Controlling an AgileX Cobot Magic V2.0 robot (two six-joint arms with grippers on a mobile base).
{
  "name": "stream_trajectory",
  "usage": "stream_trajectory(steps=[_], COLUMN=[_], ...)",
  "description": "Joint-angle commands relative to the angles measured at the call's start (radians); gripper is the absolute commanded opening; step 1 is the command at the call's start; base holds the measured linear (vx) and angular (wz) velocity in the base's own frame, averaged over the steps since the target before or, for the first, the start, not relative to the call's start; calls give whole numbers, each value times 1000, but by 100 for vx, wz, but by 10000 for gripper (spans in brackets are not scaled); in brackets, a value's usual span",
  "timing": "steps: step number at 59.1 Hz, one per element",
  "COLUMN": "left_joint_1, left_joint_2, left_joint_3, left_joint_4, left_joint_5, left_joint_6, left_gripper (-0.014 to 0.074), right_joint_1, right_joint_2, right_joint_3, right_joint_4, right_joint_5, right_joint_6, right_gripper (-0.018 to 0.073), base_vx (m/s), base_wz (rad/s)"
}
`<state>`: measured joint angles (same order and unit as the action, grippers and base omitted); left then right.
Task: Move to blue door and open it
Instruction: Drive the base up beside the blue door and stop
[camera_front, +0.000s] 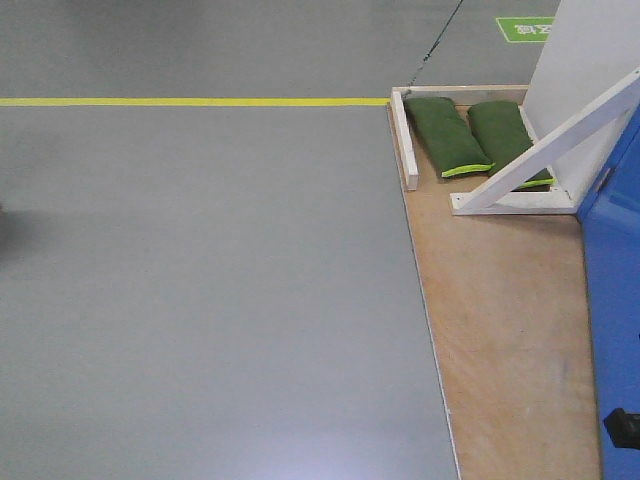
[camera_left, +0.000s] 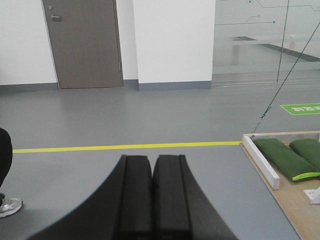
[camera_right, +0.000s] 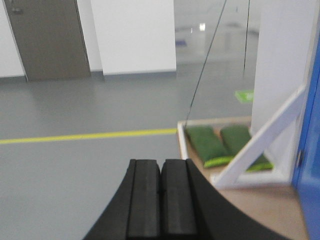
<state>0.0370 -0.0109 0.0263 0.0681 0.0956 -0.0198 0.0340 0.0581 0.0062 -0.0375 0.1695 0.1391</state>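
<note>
You had the blue door (camera_front: 612, 300) at the far right edge of the front view, only partly in frame. Just left of the door lay the plywood base (camera_front: 500, 320). Beyond the door stood the white braced panel (camera_front: 585, 60), and two green sandbags (camera_front: 445, 135) lay farther left of the door. Your left gripper (camera_left: 152, 165) and right gripper (camera_right: 161, 170) each had their pads pressed together, holding nothing.

2 green sandbags (camera_front: 447, 135), 1 blue door (camera_front: 612, 330), 1 yellow line (camera_front: 190, 101).
</note>
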Motion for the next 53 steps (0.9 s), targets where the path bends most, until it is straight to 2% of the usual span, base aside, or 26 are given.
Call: stream_trajectory(steps=[1, 8, 18, 31, 42, 53], left_joint_1=[-7, -7, -7, -7, -7, -7], left_joint_2=[-14, -14, -14, -14, -14, -14], left_joint_3=[-27, -27, -27, -27, -27, -27], left_joint_4=[-2, -2, -2, -2, -2, -2], left_joint_5=[-84, -84, -84, -84, -84, -84], left_joint_6=[-7, -7, -7, -7, -7, -7], left_gripper=[73, 73, 73, 73, 73, 73], right_joint_1=[-8, -8, -8, -8, -8, -5], right_joint_2=[40, 120, 280, 489, 623, 696], right_joint_3=[-116, -226, -400, -741, -958, -1065], right_joint_4=[107, 177, 177, 172, 173, 174], right_joint_5=[9, 83, 155, 287, 289, 281], right_joint_6=[1, 1, 1, 1, 1, 1], right_gripper=[-1, -1, -1, -1, -1, -1], base_vx=[0, 0, 0, 0, 0, 0], base_wz=[0, 0, 0, 0, 0, 0])
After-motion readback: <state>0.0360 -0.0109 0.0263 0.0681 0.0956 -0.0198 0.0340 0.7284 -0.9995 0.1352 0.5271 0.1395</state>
